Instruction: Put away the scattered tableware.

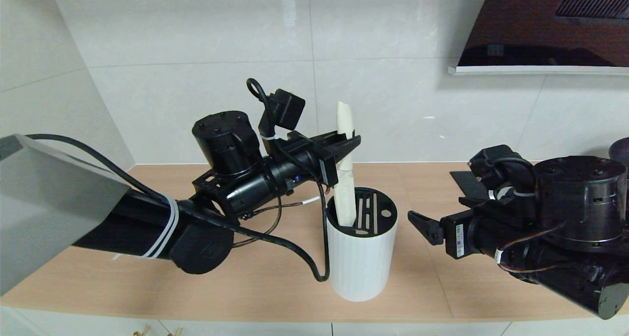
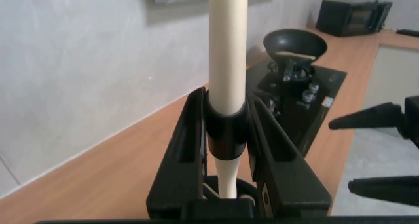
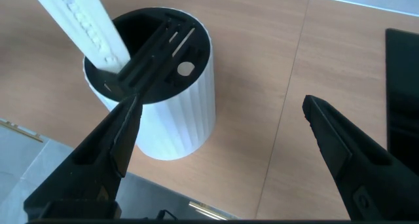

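Around the work we see a black cooktop (image 1: 463, 180) set in the wooden table (image 1: 255, 282) behind the right arm (image 1: 417, 223). A dark pan (image 2: 294, 46) sits on it, and a black microwave (image 2: 351, 16) stands farther along. A dark range hood (image 1: 550, 26) hangs on the white tiled wall (image 1: 196, 41) above. A black cable (image 1: 295, 250) from the left arm (image 1: 350, 147) droops down along the left side of the holder (image 1: 361, 262).

The right arm's jaws are spread wide and hold nothing. They sit just to the right of the holder, about level with its rim and apart from it.

The holder stands upright near the table's front edge, between the two arms. In it is the white utensil (image 1: 345, 125), whose lower end sits in the large opening on the left side of the holder's top. It leans slightly, and most of its length rises above the rim. The left arm's jaws are closed tight on it partway up, above the holder. We cannot tell whether its tip reaches the bottom.

The holder is a white cylinder with fine vertical ribs. Its top is a black insert cut with narrow slots and one round hole. The utensil is a long, rounded, cream-white stick with a raised pattern along one face. The table has a pale, smooth wood grain.
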{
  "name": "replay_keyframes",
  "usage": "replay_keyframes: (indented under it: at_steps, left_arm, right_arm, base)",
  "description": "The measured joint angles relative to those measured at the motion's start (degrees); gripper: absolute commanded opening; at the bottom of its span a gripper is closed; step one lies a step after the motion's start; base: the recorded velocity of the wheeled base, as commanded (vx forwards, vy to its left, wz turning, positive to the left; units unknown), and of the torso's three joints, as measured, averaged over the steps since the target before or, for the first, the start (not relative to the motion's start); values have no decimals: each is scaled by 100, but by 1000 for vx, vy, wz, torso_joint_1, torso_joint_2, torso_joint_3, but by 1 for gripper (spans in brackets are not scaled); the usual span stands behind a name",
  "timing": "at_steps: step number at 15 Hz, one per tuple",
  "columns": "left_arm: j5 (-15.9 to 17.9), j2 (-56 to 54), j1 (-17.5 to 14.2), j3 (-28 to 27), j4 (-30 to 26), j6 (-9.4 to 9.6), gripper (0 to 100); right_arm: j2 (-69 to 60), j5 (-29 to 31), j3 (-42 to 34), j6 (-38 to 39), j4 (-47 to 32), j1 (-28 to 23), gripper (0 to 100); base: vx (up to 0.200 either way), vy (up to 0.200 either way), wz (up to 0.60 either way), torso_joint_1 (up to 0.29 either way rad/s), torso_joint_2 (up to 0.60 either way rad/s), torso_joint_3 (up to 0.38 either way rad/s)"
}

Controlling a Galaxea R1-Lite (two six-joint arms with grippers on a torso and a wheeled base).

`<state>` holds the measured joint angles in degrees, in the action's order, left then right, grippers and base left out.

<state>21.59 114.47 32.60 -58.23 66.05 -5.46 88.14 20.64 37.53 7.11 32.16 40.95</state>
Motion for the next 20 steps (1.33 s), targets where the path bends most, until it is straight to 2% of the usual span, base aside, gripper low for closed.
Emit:
replay_keyframes:
  at_steps: [15, 16, 20]
  left_arm:
    - [-82, 640, 171, -6, 0, 56, 0]
    - [-150, 664, 177, -6, 5, 93, 100]
    - [-508, 703, 221, -17, 207, 190, 100]
  right_arm:
    - [1, 0, 0, 0, -2, 48, 100]
    - [1, 2, 0, 0, -2, 48, 100]
    - [1, 0, 0, 0, -2, 56, 100]
  base:
    - [0, 0, 0, 0, 0, 0]
    - [0, 0, 0, 0, 0, 0]
    - [0, 0, 0, 0, 0, 0]
